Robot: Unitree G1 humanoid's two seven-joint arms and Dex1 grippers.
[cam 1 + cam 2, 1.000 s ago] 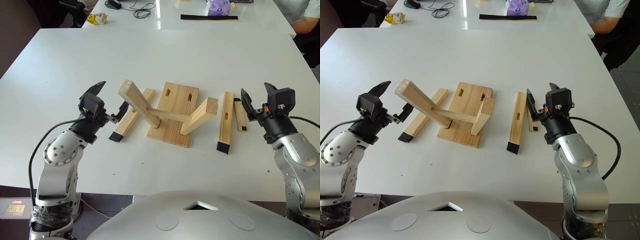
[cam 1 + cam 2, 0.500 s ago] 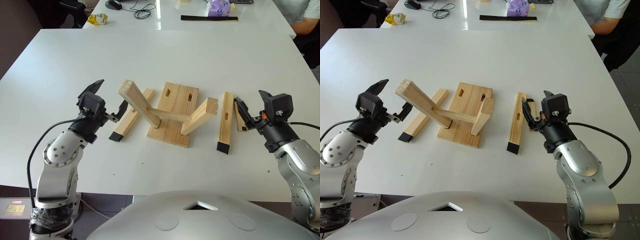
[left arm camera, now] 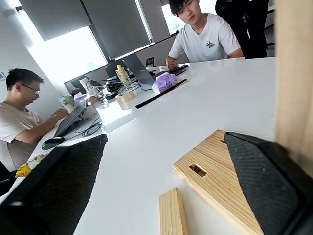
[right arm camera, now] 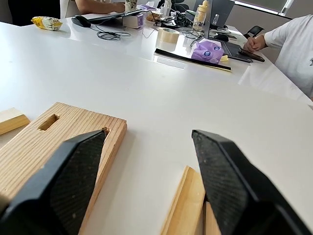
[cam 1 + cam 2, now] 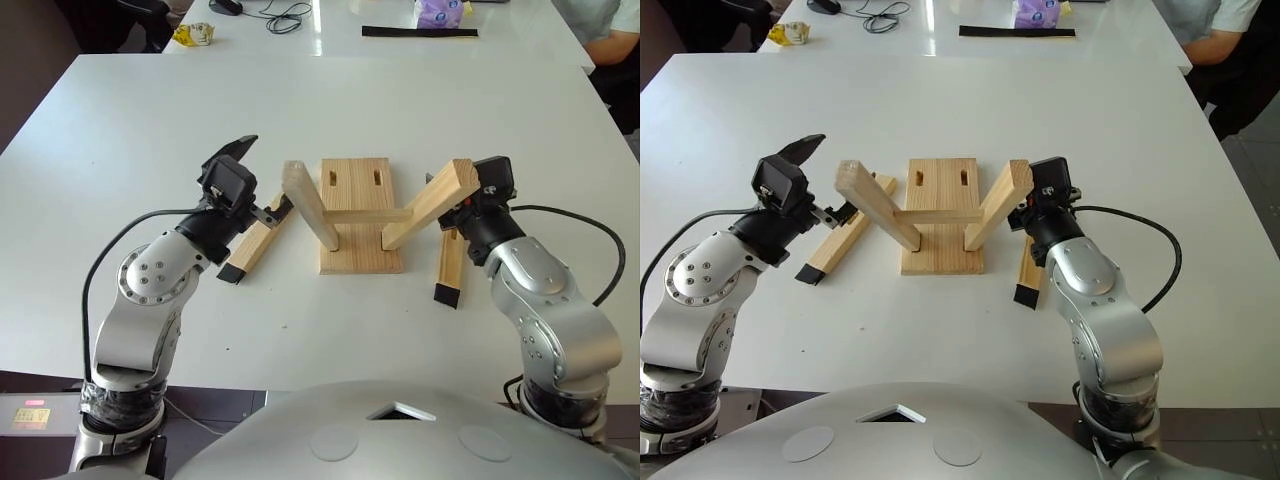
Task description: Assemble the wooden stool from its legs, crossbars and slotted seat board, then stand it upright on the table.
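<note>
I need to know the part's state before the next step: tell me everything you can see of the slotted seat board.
The seat board is a pale, rectangular plank of what looks like light wood with lengthwise grain, lying flat on the white table. Two small rectangular slots show near its far edge. Two splayed legs joined by a crossbar stand with their feet on its near half.

left gripper point(image 5: 266, 176), right gripper point(image 5: 463, 199) moved to leg frame point(image 5: 366, 213) | seat board point(image 5: 361, 250) turned square
</note>
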